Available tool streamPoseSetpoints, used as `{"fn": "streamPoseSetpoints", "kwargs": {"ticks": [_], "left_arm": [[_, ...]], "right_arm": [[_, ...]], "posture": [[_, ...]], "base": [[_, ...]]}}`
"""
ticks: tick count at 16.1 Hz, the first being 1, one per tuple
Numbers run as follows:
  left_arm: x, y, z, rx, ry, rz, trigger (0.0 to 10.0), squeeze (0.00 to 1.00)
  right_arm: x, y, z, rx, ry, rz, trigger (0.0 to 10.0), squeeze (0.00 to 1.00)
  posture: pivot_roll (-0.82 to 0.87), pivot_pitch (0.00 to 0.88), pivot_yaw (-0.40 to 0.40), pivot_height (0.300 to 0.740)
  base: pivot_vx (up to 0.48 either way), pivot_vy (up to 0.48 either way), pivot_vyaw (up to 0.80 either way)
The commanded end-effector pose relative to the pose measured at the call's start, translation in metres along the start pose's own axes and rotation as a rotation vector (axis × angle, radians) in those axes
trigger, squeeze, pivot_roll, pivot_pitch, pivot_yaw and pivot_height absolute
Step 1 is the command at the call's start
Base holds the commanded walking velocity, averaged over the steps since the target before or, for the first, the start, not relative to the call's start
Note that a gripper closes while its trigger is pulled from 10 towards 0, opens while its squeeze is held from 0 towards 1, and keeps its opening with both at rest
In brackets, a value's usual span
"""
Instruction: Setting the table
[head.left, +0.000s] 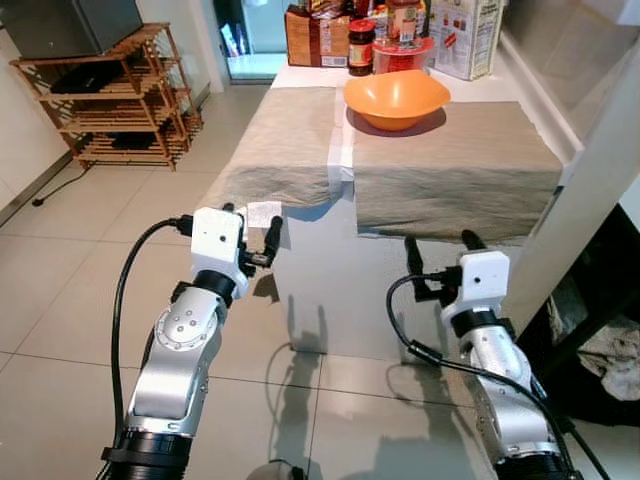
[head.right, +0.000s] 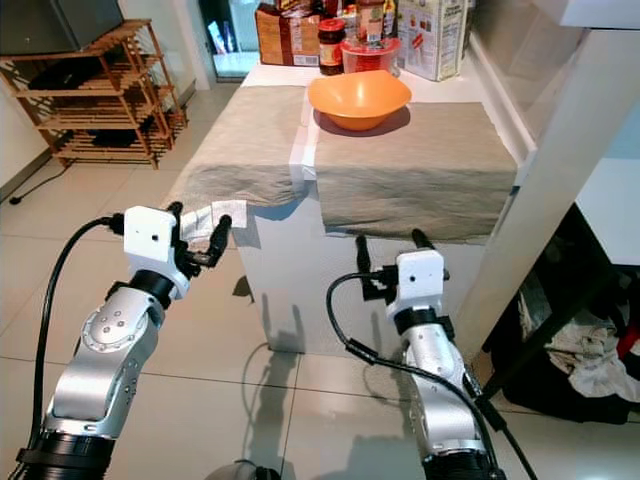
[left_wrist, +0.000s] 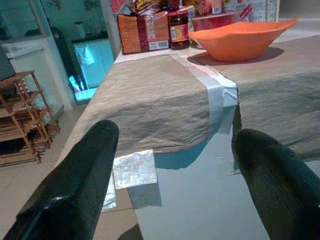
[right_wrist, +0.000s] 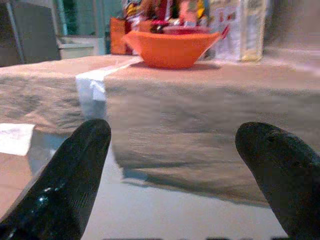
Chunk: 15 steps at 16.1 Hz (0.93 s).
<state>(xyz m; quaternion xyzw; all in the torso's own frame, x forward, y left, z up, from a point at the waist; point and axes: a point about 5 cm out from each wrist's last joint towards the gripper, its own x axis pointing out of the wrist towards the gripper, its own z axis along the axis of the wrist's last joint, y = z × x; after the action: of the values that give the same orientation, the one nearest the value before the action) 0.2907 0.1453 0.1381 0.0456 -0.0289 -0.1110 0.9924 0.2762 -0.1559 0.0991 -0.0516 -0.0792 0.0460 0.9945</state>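
A white table (head.left: 341, 150) stands before me with two beige placemats side by side, the left mat (head.left: 285, 140) and the right mat (head.left: 450, 160). An orange bowl (head.left: 396, 97) rests on the far end of the right mat. My left gripper (head.left: 252, 215) is open, raised just short of the table's near left corner, close to a small white paper square (head.left: 264, 213) hanging there. My right gripper (head.left: 441, 242) is open too, held low in front of the right mat's draped edge. Both hold nothing. In the right wrist view the bowl (right_wrist: 170, 47) sits straight ahead between the fingers (right_wrist: 70, 175).
Jars and boxes (head.left: 362, 45) crowd the table's far end. A wooden shelf rack (head.left: 110, 95) stands at the left on the tiled floor. A white post (head.left: 600, 190) rises close on the right, with dark clutter and cloth (head.left: 610, 360) beneath it.
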Motion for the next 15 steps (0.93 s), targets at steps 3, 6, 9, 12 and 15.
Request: {"fn": "streamPoseSetpoints", "kwargs": {"ticks": [3,6,9,12,15], "left_arm": [[0.000,0.006,-0.003,-0.027,0.015,0.025,10.0,1.00],[-0.003,0.011,-0.015,-0.121,0.064,0.040,10.0,0.00],[-0.002,0.008,-0.014,-0.161,0.045,0.018,10.0,0.00],[0.004,0.001,-0.003,-0.143,-0.002,-0.006,10.0,0.00],[0.007,-0.003,0.003,-0.114,-0.028,-0.042,10.0,0.00]], "right_arm": [[-0.001,-0.009,0.007,-0.017,-0.030,-0.040,10.0,0.00],[-0.007,-0.021,0.002,0.013,0.008,-0.100,10.0,0.00],[-0.017,-0.029,0.001,-0.007,0.027,-0.150,10.0,0.00],[-0.013,-0.022,0.004,-0.024,0.009,-0.127,10.0,0.00],[-0.009,-0.023,0.006,-0.039,0.006,-0.129,10.0,0.00]], "posture": [[-0.14,0.000,0.098,0.722],[-0.15,0.000,0.096,0.722],[-0.16,0.000,0.095,0.722],[-0.16,0.000,0.097,0.722],[-0.16,0.000,0.097,0.722]], "base": [[0.000,0.000,0.00],[0.000,0.000,0.00],[0.121,0.000,0.00],[0.471,0.000,0.00],[0.480,0.000,0.00]]}}
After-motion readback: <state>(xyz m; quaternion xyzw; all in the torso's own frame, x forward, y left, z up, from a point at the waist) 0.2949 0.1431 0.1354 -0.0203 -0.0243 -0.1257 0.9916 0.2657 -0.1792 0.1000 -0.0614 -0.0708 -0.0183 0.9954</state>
